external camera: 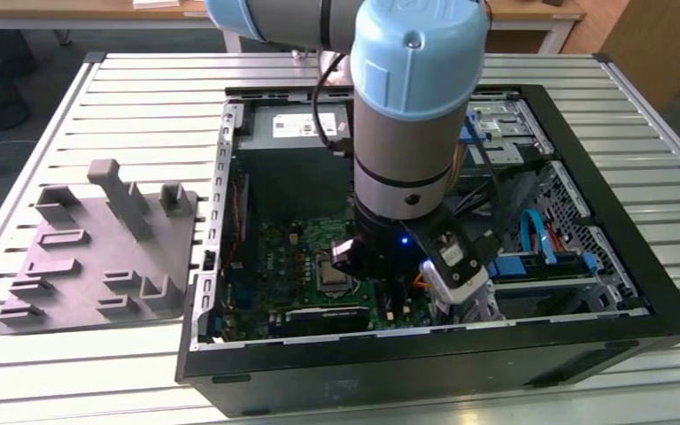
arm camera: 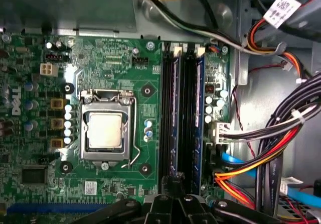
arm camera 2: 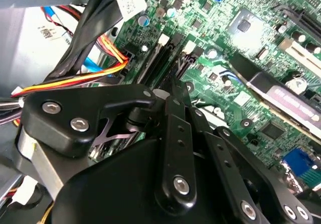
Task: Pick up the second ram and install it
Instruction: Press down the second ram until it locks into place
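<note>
Shiny silver metal table (external camera: 116,106), glossy motherboard (arm camera: 115,68)

Around the two long black memory slots (arm camera: 183,118), room is tight: a bundle of red, yellow and black cables (arm camera: 271,148) crowds one side, while the square silver processor socket (arm camera: 105,131) lies low and flat on the other.

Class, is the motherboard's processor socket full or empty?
Full: a silver-topped processor sits inside the socket, with no cooler covering it.
</note>
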`<state>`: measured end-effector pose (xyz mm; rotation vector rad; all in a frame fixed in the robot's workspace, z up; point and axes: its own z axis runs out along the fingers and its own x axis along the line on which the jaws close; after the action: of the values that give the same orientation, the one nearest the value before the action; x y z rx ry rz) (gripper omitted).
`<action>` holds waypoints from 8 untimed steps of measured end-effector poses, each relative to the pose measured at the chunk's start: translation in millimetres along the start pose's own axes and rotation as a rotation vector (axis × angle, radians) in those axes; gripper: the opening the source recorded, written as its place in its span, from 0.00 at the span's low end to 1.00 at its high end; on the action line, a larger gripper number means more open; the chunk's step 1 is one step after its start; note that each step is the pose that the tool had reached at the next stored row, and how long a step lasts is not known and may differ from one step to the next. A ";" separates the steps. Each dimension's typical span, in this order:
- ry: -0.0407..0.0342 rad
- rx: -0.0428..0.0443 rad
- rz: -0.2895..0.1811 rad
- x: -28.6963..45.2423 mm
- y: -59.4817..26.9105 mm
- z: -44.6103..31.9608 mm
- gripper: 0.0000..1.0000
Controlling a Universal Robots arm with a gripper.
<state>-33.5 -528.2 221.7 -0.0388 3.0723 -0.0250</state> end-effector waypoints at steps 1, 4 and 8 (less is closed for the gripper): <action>0.0007 0.0032 0.000 0.0 -0.1 0.7 0.10; 0.0019 0.0107 -0.001 0.0 -0.1 3.5 0.10; 0.0026 0.0181 -0.002 0.0 -0.3 5.3 0.10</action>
<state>-33.1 -528.6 216.4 -0.0409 3.0743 -0.0531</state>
